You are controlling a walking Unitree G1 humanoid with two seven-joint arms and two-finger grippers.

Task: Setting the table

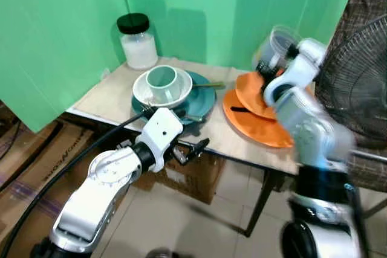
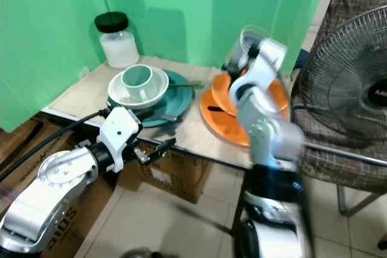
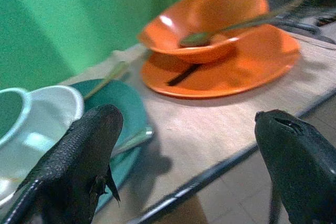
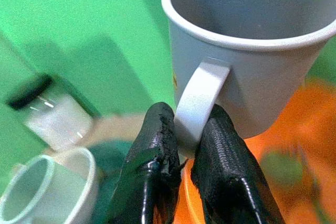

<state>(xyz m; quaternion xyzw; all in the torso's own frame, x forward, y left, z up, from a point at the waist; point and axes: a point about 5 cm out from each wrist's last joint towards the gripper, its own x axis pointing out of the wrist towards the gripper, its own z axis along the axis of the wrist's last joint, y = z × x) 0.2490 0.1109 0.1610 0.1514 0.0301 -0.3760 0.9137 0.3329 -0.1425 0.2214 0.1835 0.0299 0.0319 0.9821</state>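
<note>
Right gripper [image 4: 181, 182] is pinching the grey mug [image 4: 252, 56] by its handle, holding it upright above the orange bowl [image 1: 257, 93]; left gripper [image 3: 194, 171] is gaping empty by the table [image 1: 115, 98] edge.

My jaws stand wide apart over the counter [image 3: 220, 129] edge. Between them, an orange bowl [image 3: 207, 27] holding a spoon [image 3: 231, 27] rests on an orange plate [image 3: 236, 69]; a white bowl [image 3: 44, 124] sits on a teal plate [image 3: 123, 111].
</note>
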